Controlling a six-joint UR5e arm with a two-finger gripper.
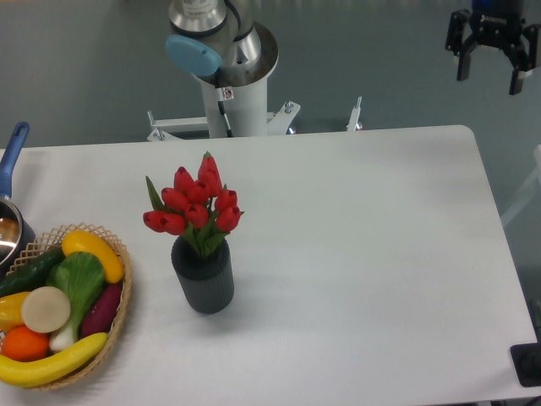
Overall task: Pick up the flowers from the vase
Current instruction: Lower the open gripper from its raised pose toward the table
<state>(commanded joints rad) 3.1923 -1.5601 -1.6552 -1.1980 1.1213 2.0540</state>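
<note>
The flowers (194, 205), a bunch of red tulip buds with green leaves, stand upright in the vase (204, 280), a short dark grey cylinder on the white table left of centre. My gripper (492, 74) hangs high at the top right, beyond the table's far right corner and far from the flowers. Its two fingers are spread apart and hold nothing.
A wicker basket (123, 300) of fruit and vegetables sits at the front left, close to the vase. A pot with a blue handle (12, 150) is at the left edge. The arm's base (230, 76) stands behind the table's far edge. A dark object (529, 365) is at the front right corner.
</note>
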